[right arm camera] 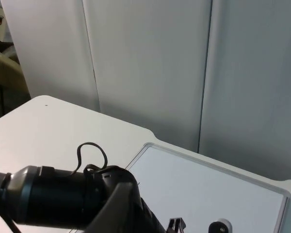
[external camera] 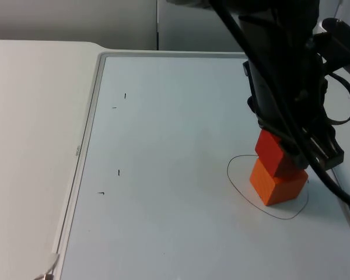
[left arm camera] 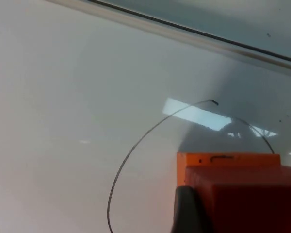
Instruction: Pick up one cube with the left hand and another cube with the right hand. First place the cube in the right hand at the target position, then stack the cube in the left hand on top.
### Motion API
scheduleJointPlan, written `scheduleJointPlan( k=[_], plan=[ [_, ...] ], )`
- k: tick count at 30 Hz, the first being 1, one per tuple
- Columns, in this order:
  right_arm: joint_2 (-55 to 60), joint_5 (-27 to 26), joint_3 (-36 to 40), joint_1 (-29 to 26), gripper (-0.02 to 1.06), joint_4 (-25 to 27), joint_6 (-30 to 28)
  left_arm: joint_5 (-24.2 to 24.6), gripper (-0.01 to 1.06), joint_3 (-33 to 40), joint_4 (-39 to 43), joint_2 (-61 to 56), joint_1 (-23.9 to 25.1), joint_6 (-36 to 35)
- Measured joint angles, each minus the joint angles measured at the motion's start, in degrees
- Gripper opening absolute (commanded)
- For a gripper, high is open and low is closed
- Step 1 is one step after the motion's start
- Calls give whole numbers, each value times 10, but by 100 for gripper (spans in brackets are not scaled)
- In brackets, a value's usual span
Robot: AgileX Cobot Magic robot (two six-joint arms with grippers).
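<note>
Left pincer (external camera: 287, 153): over the drawn ring, low, clenched on the red cube; one black fingertip (left arm camera: 186, 208) lies against the cube's side in the left wrist view.
Red cube (external camera: 270, 149): held in the left pincer, seated on the orange cube, turned slightly against it and set toward its far edge; whether its full weight rests there cannot be told.
Orange cube (external camera: 275, 182): on the whiteboard inside the ring, near the ring's right half; its top edge (left arm camera: 228, 158) appears just beyond the red cube (left arm camera: 242, 194) in the left wrist view.
Drawn ring (external camera: 236, 184): thin black pen loop around the stack; part of its arc (left arm camera: 136, 150) curves past the cubes.
Whiteboard (external camera: 163, 204): pale sheet with a light frame, lying on the counter; a few small pen ticks (external camera: 118, 172) toward its left side.
Counter (external camera: 29, 146): white, bare part to the left of the whiteboard.
Left arm (external camera: 280, 76): reaches across the board's upper right to the stack.
Right pincer: lifted away, waiting; its wrist view looks over a black arm (right arm camera: 63, 196), the whiteboard's far corner (right arm camera: 208, 184) and the grey partition wall (right arm camera: 150, 63). State of its fingers: cannot tell.
</note>
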Motion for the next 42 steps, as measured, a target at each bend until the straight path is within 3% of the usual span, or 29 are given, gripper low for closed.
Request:
scheduleJointPlan(
  k=[19,23,26,27,31,35,42],
  plan=[
    [0,10,0,0,105,1,0,-13,1,-1,0,13,0,-10],
    [0,12,0,0,105,1,0,-13,13,-1,0,13,0,-10],
    [0,13,0,0,105,1,0,-13,39,-1,0,13,0,-10],
    [0,13,0,0,105,1,0,-13,39,-1,0,13,0,-12],
    [0,14,0,0,105,1,0,-14,70,-1,0,13,0,-21],
    [0,14,0,0,105,1,-3,-14,81,-1,-13,13,0,-25],
    [0,14,0,0,105,1,-6,18,81,-36,-24,1,0,-25]
  ],
)
